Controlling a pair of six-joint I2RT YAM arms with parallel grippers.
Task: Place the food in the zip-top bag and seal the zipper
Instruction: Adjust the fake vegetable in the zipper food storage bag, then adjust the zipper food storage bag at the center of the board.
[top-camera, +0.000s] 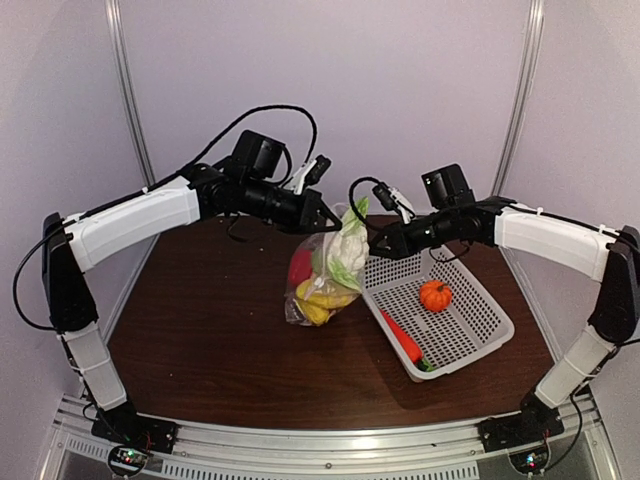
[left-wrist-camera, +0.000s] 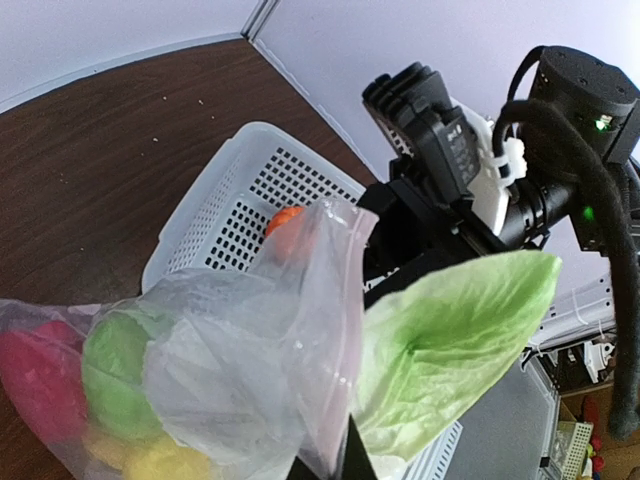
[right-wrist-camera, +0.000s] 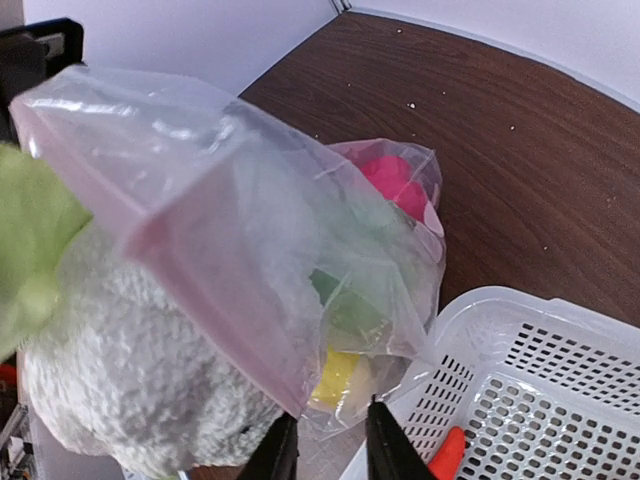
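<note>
left end effector (left-wrist-camera: 335, 462) clamped, right end effector (right-wrist-camera: 325, 452) nearly closed

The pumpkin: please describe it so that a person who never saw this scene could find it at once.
On the right half of the dark brown table lies a white perforated basket. Near its middle sits the pumpkin, small and orange. Unlike the long carrot lying along the basket's wall, it is round and stands alone.
</note>
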